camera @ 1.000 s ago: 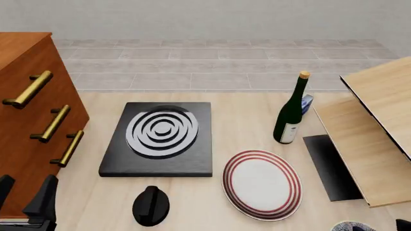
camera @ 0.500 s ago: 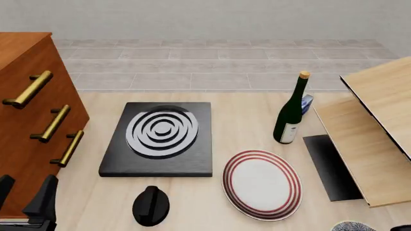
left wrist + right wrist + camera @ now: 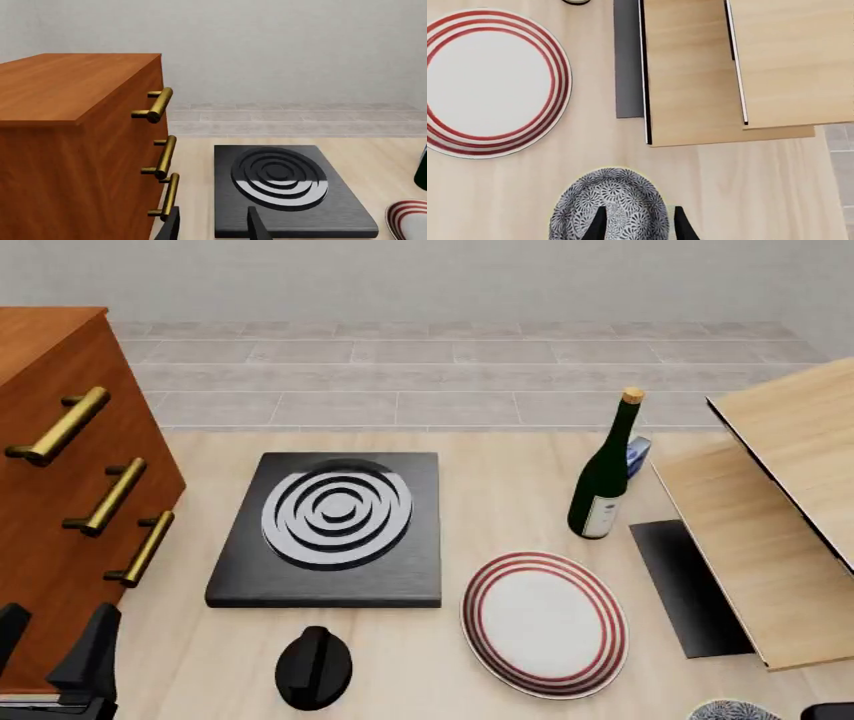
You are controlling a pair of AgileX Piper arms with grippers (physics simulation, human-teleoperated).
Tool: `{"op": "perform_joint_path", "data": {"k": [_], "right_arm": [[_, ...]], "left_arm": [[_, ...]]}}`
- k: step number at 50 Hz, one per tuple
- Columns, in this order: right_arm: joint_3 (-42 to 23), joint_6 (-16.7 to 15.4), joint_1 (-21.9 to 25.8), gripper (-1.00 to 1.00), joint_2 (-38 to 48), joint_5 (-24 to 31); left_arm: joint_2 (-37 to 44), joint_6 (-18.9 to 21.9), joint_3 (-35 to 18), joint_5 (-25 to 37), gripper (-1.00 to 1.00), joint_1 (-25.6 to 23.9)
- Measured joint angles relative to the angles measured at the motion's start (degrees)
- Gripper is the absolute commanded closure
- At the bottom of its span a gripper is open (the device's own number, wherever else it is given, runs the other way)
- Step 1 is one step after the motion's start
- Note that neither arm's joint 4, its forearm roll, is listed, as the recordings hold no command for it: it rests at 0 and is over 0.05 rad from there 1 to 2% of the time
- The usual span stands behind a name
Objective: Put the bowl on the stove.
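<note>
The bowl [image 3: 608,206] sits on the table at its near right edge, well apart from the stove [image 3: 328,530], with the right gripper [image 3: 638,224] directly above it, its 2 fingers apart over the rim. The plate [image 3: 491,83] lies between bowl and stove, so a low carry could clip it. A shallow rim pinch might slip.

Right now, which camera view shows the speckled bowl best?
The right wrist view: the speckled bowl fills the lower frame, patterned inside visible, with the right gripper directly above it. The front view catches only a sliver of it at the bottom edge. The left wrist view misses it entirely.
</note>
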Motion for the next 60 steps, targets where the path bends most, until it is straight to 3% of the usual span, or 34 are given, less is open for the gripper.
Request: {"op": "perform_joint_path", "data": {"k": [22,45,60], "right_arm": [[4.08,-2.45,-4.31,-1.0,4.45,-6.93],[9.45,-4.42,-7.74,-1.0,13.9,-19.65],[12.14,-3.92,-8.25,-1.0,19.29,-25.79]], "left_arm": [[0.0,0.0,0.0,0.0,-1.0,0.0],[0.0,0.0,0.0,0.0,-1.0,0.0],[0.0,0.0,0.0,0.0,-1.0,0.0]]}}
